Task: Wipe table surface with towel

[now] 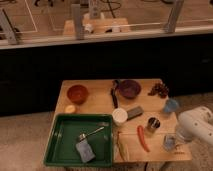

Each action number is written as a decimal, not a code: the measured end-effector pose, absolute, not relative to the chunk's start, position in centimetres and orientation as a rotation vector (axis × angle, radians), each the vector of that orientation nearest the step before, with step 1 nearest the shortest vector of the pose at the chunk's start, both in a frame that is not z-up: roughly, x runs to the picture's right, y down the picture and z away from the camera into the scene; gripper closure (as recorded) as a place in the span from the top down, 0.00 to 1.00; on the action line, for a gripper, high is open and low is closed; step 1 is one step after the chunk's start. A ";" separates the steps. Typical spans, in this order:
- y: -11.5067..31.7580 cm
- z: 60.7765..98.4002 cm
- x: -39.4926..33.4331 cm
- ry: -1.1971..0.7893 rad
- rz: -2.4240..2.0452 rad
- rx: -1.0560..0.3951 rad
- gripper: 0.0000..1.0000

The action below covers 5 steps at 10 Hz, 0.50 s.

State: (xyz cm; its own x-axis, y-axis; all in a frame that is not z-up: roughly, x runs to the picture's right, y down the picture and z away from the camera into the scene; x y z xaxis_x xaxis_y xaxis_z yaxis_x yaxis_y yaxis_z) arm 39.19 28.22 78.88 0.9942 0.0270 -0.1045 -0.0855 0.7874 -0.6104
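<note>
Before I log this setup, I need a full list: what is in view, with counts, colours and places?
table: 1, tan wood, centre
tray: 1, green, front left
sponge block: 1, grey-blue, in tray
spoon: 1, metal, in tray
bowl: 1, orange, back left
bowl: 1, purple, back centre
metal cup: 1, front right
cup: 1, light blue, right edge
chilli: 1, red, front
towel: 1, grey-blue, front right corner
gripper: 1, white arm, at towel

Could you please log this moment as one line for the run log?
claw: front-right table corner, at towel | wiping: under way | tray: sponge block, spoon
</note>
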 end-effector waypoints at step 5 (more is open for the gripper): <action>25.7 78.9 33.5 -0.005 0.043 -0.618 0.04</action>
State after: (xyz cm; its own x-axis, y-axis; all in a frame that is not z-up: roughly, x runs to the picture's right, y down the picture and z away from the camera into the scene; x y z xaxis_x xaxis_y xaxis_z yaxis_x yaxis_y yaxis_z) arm 33.52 25.72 78.90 0.9991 0.0420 -0.0087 -0.0393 0.8141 -0.5793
